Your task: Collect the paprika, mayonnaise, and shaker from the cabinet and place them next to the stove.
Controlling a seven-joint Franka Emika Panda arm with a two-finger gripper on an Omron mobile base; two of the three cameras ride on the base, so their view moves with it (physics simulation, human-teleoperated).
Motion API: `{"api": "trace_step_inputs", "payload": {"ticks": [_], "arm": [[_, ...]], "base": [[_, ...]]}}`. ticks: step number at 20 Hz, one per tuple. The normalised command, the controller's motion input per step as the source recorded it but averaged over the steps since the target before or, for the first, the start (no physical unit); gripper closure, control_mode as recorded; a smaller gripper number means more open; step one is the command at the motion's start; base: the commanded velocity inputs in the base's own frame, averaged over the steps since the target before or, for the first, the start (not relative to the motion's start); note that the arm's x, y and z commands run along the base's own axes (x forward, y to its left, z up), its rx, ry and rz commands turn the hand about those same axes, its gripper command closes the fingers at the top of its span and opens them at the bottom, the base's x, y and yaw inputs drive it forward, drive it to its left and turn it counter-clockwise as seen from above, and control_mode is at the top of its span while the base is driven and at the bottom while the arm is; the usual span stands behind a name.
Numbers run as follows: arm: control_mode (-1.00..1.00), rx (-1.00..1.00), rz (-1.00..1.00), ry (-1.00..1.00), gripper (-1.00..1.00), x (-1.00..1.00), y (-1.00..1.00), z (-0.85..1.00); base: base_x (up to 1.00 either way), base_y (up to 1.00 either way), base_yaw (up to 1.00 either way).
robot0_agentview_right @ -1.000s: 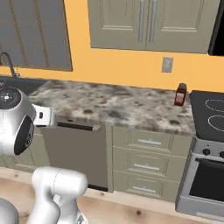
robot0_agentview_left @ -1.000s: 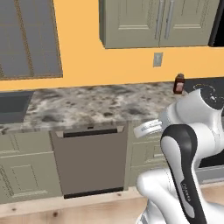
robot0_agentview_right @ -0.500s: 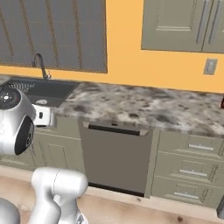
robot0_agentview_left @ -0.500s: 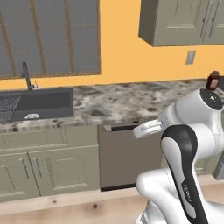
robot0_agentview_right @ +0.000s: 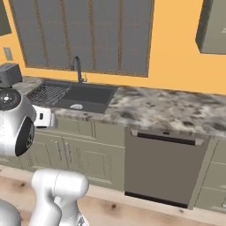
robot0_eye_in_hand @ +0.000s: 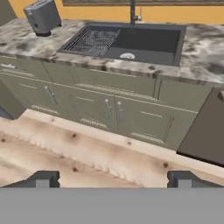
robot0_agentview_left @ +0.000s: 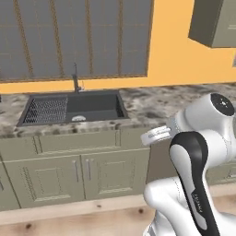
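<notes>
- Countertop (robot0_agentview_right: 176, 110) of mottled stone runs under the cabinet (robot0_agentview_right: 212, 26), which hangs closed at upper right.
- Sink (robot0_eye_in_hand: 127, 41) lies sunk in it, left of the dishwasher (robot0_agentview_right: 163, 165).
- Toaster (robot0_eye_in_hand: 43, 16) stands at the far left.
- Gripper (robot0_eye_in_hand: 113, 179) hangs empty over the wood floor, jaws spread wide.

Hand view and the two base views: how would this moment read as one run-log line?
gripper: open, empty | facing: sink, toaster | cabinet: door shut

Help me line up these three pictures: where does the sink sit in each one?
Left base view: sink at left centre, below the window.
Right base view: sink in the upper left, the toaster to its left.
Hand view: sink at top centre, the toaster at upper left.
Shared landmark: the faucet behind the basin.
</notes>
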Motion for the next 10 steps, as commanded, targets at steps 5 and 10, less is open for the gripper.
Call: {"api": "trace_step_inputs", "payload": {"ticks": [5, 10], "arm": [[1.0, 0.0, 0.0, 0.0, -1.0, 0.0, 0.0, 0.0], [1.0, 0.0, 0.0, 0.0, -1.0, 0.0, 0.0, 0.0]], "base": [[0.03, 1.0, 0.06], [0.35, 1.0, 0.02]]}}
